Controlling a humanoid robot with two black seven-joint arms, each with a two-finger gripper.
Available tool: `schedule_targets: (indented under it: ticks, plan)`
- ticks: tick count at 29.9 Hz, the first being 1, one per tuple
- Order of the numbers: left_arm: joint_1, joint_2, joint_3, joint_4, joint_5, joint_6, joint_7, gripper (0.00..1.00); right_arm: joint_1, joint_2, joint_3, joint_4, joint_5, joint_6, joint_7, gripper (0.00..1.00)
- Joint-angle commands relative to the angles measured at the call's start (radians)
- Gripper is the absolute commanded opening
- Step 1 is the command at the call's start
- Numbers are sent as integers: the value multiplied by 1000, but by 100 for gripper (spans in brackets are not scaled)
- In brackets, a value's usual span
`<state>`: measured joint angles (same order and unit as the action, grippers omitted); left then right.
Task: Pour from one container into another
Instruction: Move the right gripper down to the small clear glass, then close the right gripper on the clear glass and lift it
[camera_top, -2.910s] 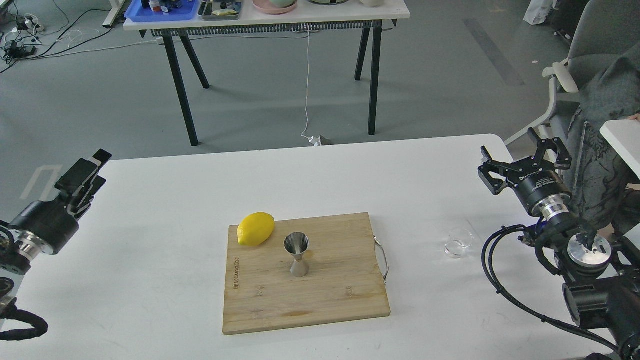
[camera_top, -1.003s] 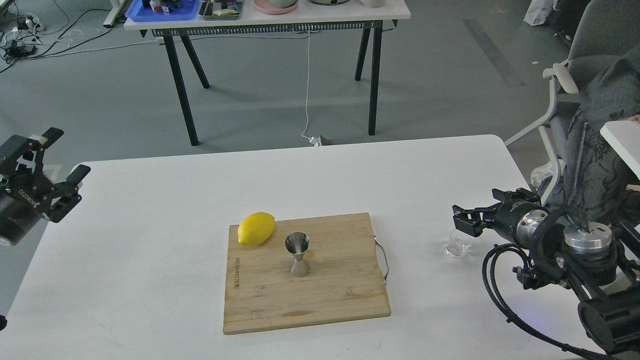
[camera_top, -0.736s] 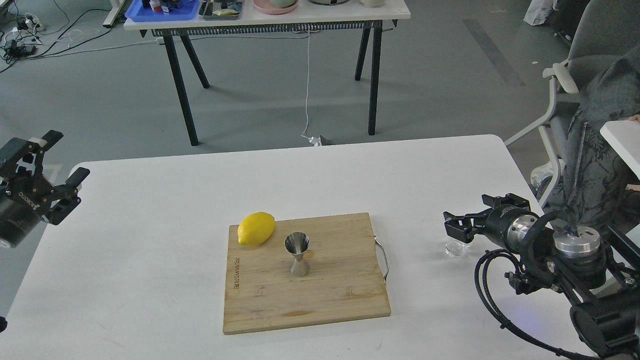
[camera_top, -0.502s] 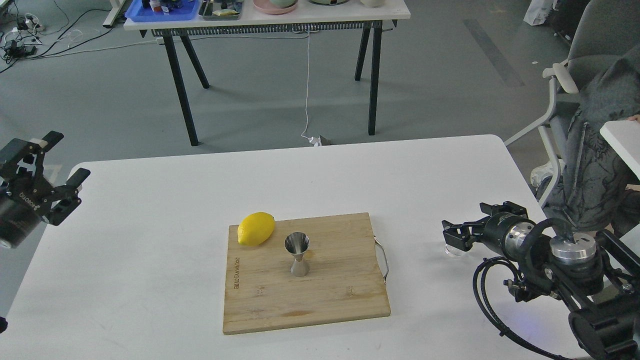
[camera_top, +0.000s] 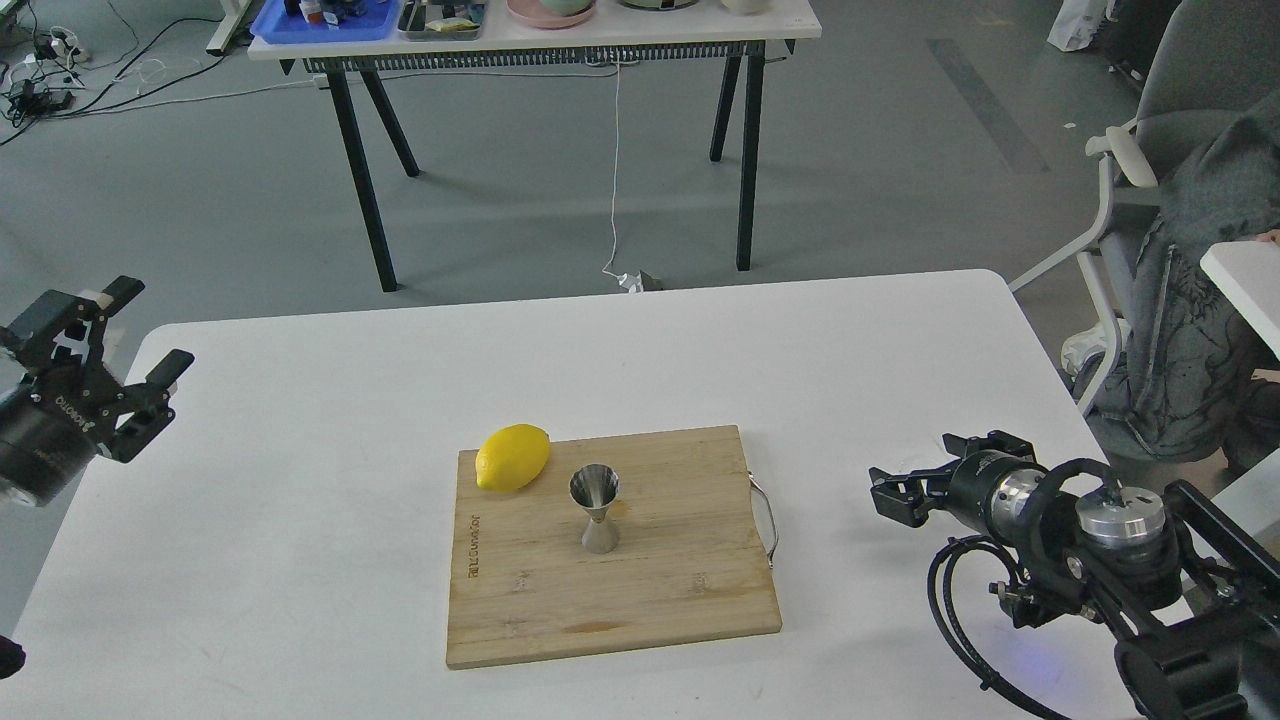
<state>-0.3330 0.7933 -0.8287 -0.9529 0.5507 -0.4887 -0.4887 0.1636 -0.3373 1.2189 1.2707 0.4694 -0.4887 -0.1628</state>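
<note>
The steel hourglass jigger (camera_top: 596, 511) stands upright on the wooden cutting board (camera_top: 650, 590), just right of a yellow lemon (camera_top: 512, 457). My right gripper (camera_top: 893, 494) lies low over the white table, right of the board, pointing left with its fingers apart. It sits where the small clear glass cup stood, and its dark fingers now hide the cup, so I cannot tell if they touch it. My left gripper (camera_top: 150, 325) hangs open and empty at the table's far left edge.
The board's metal handle (camera_top: 768, 521) sticks out toward the right gripper. The white table (camera_top: 300, 480) ends just right of my right arm. A chair with grey cloth (camera_top: 1180, 250) stands beyond the right edge, and another table (camera_top: 540, 40) stands far behind.
My right gripper has tipped over, come down and slid left over the glass cup's spot, covering the cup. The left gripper turned, stayed wide open and rose slightly.
</note>
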Motion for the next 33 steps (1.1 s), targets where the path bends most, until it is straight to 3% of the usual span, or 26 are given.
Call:
schedule_targets:
  ticks: [1, 33]
  plan:
    - [-1, 0, 0, 8, 0, 0, 0, 94, 1, 6, -2, -16, 0, 0, 0, 99]
    - [-1, -22, 8, 37, 0, 0, 0, 96, 5, 27, -21, -96, -25, 18, 5, 97]
